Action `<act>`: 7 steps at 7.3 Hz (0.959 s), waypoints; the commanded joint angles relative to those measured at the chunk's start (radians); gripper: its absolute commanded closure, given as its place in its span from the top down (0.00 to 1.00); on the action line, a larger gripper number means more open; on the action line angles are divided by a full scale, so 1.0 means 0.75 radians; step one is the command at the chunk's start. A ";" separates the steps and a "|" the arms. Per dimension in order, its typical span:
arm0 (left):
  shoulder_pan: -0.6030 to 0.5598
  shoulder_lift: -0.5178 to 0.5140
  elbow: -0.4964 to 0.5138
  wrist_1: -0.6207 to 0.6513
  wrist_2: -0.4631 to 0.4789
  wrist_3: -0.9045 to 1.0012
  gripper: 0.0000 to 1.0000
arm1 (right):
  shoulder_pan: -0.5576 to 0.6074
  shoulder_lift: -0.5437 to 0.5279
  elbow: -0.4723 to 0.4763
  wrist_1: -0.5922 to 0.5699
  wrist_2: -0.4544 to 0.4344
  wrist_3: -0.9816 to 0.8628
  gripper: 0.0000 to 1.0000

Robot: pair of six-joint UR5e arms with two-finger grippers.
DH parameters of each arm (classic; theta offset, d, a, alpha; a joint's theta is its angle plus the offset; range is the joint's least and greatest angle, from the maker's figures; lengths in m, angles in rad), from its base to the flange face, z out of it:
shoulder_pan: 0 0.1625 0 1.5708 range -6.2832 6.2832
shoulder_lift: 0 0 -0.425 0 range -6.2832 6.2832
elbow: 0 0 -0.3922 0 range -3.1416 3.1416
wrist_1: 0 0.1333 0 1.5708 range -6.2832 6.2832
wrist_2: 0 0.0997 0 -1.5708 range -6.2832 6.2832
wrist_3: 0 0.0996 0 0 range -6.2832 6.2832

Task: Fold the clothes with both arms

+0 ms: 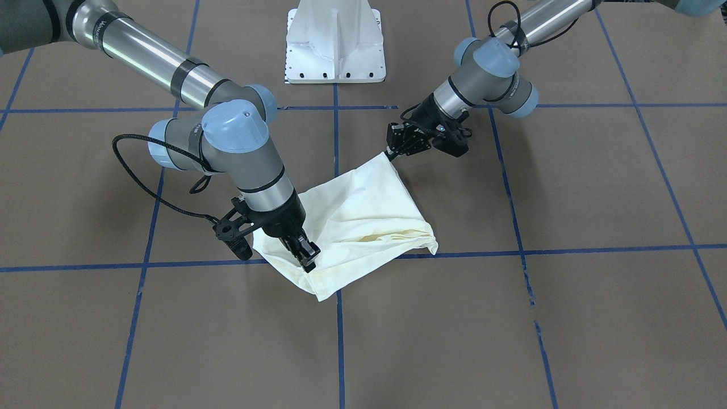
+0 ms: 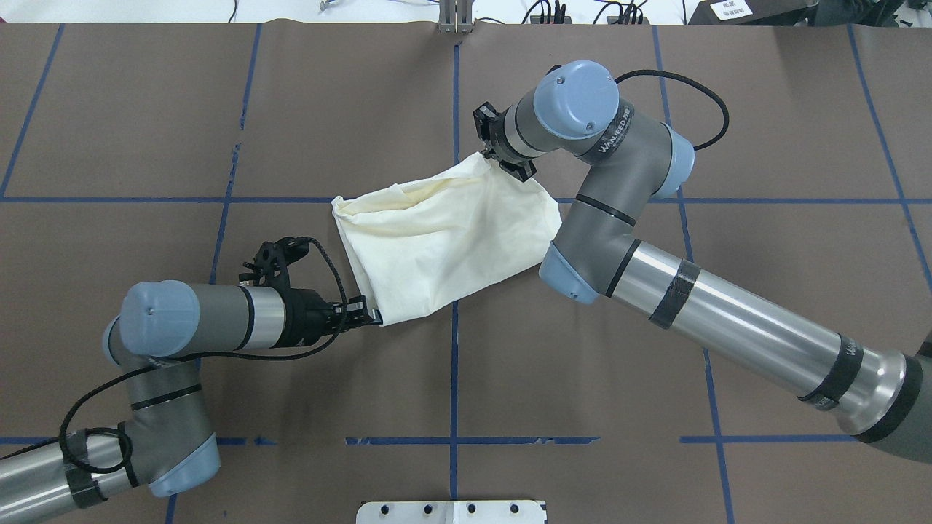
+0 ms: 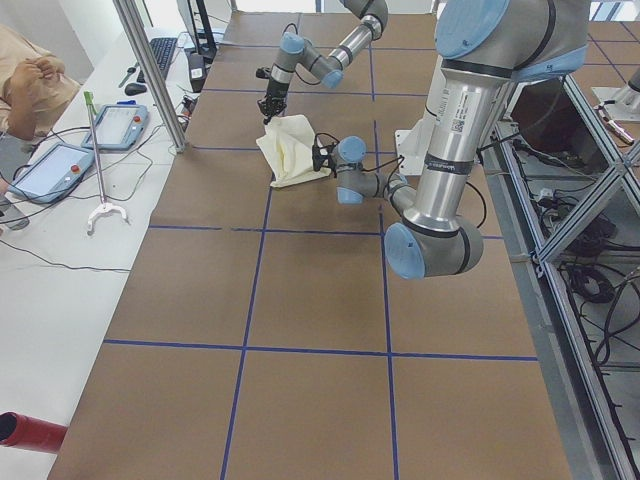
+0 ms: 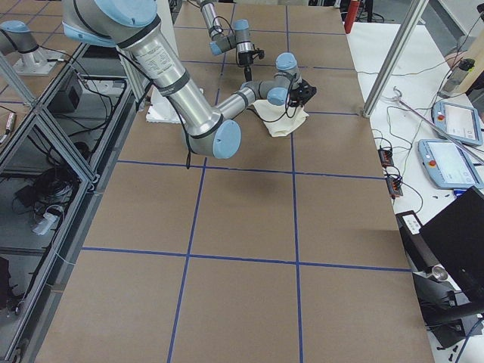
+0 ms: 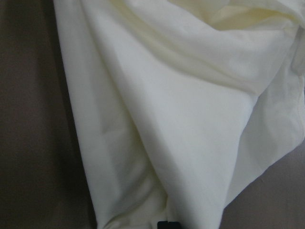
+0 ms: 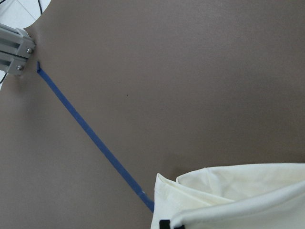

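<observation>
The cream-white shirt (image 1: 363, 216) lies folded into a rough four-sided bundle at the table's middle, its print hidden; it also shows in the overhead view (image 2: 444, 240). My left gripper (image 1: 392, 152) is shut on the shirt's corner nearest the robot, also seen in the overhead view (image 2: 370, 315). My right gripper (image 1: 306, 258) is shut on the opposite far edge, which the overhead view also shows (image 2: 501, 154). The cloth stretches between them. It fills the left wrist view (image 5: 181, 119) and shows at the bottom of the right wrist view (image 6: 238, 195).
The white pedestal base (image 1: 335, 45) stands at the robot's side of the table. Blue tape lines (image 1: 341, 341) grid the brown table cover. An operator (image 3: 25, 70) and teach pendants (image 3: 120, 125) are beyond the table's far edge.
</observation>
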 commanded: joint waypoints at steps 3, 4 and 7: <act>-0.020 0.102 -0.147 0.053 -0.005 -0.007 0.00 | 0.063 0.000 -0.041 0.000 0.026 -0.188 1.00; -0.053 0.096 -0.149 0.077 0.039 -0.009 0.00 | 0.163 -0.006 -0.041 0.000 0.199 -0.259 1.00; -0.218 -0.027 -0.149 0.418 0.062 0.062 0.00 | 0.321 -0.177 0.081 -0.018 0.423 -0.468 1.00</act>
